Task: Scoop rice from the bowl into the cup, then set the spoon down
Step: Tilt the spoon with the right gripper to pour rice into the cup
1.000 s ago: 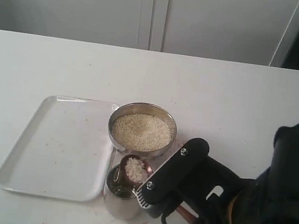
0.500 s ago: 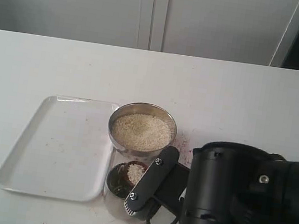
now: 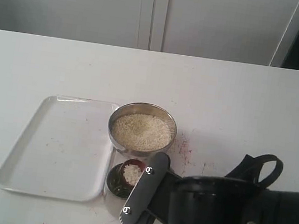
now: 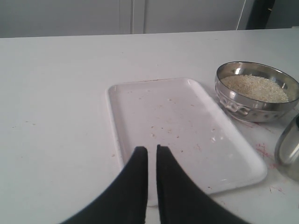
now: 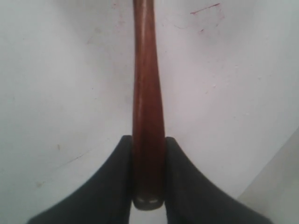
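Observation:
The steel bowl (image 3: 116, 135) holds off-white rice (image 3: 142, 130) at the table's middle; both also show in the left wrist view, bowl (image 4: 243, 108) and rice (image 4: 254, 87). The steel cup (image 3: 113, 190) stands just in front of the bowl, with part of it hidden by my right arm. Over its mouth hangs the spoon's head (image 3: 132, 172), which carries a little rice. My right gripper (image 3: 138, 192) is shut on the reddish-brown spoon handle (image 5: 147, 84). My left gripper (image 4: 152, 148) is slightly open and holds nothing above the tray's near edge.
A white rectangular tray (image 3: 55, 143) lies left of the bowl and cup, touching or nearly touching them. My right arm's black bulk (image 3: 240, 221) fills the lower right of the exterior view. Red marks dot the table (image 3: 183, 148) to the right of the bowl.
My right wrist has rolled and the arm's body has swung across the lower right. The spoon head has tipped and dropped slightly toward the cup's mouth. The left gripper's earlier state is not shown.

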Robot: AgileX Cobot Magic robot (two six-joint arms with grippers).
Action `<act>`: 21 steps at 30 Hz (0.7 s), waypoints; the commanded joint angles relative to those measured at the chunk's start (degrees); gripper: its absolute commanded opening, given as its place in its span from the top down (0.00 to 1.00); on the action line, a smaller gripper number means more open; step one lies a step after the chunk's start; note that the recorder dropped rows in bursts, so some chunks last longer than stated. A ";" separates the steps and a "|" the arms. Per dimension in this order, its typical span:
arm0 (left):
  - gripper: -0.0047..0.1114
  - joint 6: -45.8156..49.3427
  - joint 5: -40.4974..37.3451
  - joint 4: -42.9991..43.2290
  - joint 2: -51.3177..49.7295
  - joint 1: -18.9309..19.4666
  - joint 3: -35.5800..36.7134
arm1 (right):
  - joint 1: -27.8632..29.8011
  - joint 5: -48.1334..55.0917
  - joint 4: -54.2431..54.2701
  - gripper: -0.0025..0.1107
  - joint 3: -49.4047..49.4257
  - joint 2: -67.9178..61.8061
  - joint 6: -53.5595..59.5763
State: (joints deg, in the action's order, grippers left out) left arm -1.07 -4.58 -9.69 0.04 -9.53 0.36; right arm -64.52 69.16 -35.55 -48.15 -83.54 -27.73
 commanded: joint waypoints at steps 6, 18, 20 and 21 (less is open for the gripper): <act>0.84 0.01 0.21 -0.44 -0.04 -0.28 -0.36 | -1.24 0.81 -4.44 0.98 0.20 0.02 -2.45; 0.84 0.01 0.21 -0.44 -0.04 -0.28 -0.36 | -1.24 0.81 -5.88 0.98 0.20 0.02 -2.45; 0.84 0.01 0.21 -0.44 -0.04 -0.28 -0.36 | -1.24 0.81 -6.45 0.98 0.20 0.02 -2.45; 0.84 0.01 0.21 -0.44 -0.04 -0.28 -0.36 | -1.24 0.81 -6.56 0.98 0.20 0.02 -2.45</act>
State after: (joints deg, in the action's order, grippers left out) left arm -1.07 -4.58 -9.69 0.04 -9.53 0.36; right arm -65.62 69.57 -40.84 -48.15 -83.54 -29.51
